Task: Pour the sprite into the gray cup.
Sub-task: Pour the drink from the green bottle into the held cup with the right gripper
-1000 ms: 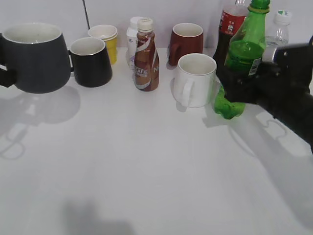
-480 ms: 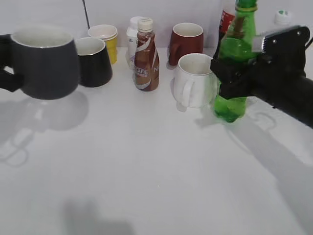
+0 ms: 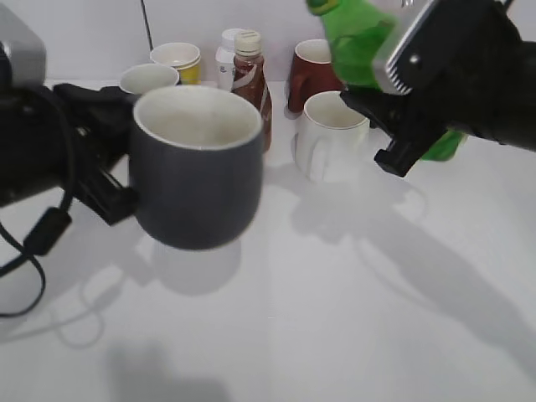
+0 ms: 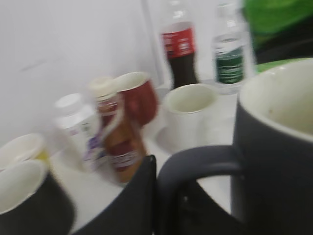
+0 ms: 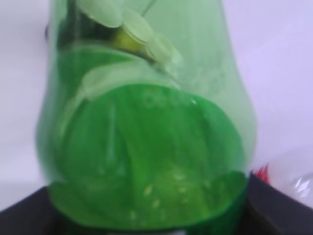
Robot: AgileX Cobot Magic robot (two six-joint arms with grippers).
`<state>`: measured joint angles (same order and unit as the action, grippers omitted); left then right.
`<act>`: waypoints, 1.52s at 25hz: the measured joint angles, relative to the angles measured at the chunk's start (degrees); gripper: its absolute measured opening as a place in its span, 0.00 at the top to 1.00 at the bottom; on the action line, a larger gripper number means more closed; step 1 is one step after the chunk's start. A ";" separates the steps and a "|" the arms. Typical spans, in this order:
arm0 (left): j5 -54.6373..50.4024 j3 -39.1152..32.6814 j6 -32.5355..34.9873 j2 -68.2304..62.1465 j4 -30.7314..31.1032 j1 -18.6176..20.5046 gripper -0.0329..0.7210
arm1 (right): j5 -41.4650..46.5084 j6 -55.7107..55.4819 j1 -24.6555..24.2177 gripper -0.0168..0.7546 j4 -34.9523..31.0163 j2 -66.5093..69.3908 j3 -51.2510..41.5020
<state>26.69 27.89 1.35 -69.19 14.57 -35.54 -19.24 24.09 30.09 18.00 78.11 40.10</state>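
White surface (image 3: 335, 318): spare mugs, bottles at rear. Left gripper (image 3: 113, 180), jaws clamped on gray cup (image 3: 197, 172) handle, held it aloft, presumably as receiver. Right gripper (image 3: 419, 100), jaws clamped on sprite (image 3: 356, 38), tilted cupward.

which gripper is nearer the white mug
Right. The right gripper holds the sprite just above the white mug; the left gripper is farther left, holding the gray cup.

No lettering can be read: the cola bottle (image 4: 178, 51), water bottle (image 4: 230, 54) and coffee bottle (image 3: 250, 79) labels are blurred.
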 joint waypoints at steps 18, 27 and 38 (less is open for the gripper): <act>-4.51 0.00 0.00 0.00 -2.74 -3.63 0.90 | 3.97 35.00 4.91 0.43 -0.46 -0.05 5.02; -4.51 0.00 0.00 0.00 -2.73 -5.43 0.90 | 2.99 46.74 4.91 0.43 -0.52 -0.05 5.02; -4.68 0.00 0.00 0.00 -2.73 -5.43 0.90 | -1.28 51.39 4.91 0.43 -0.28 -0.05 5.02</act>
<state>22.01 27.89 1.35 -69.19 11.84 -40.97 -20.52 75.48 35.00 17.71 78.05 45.12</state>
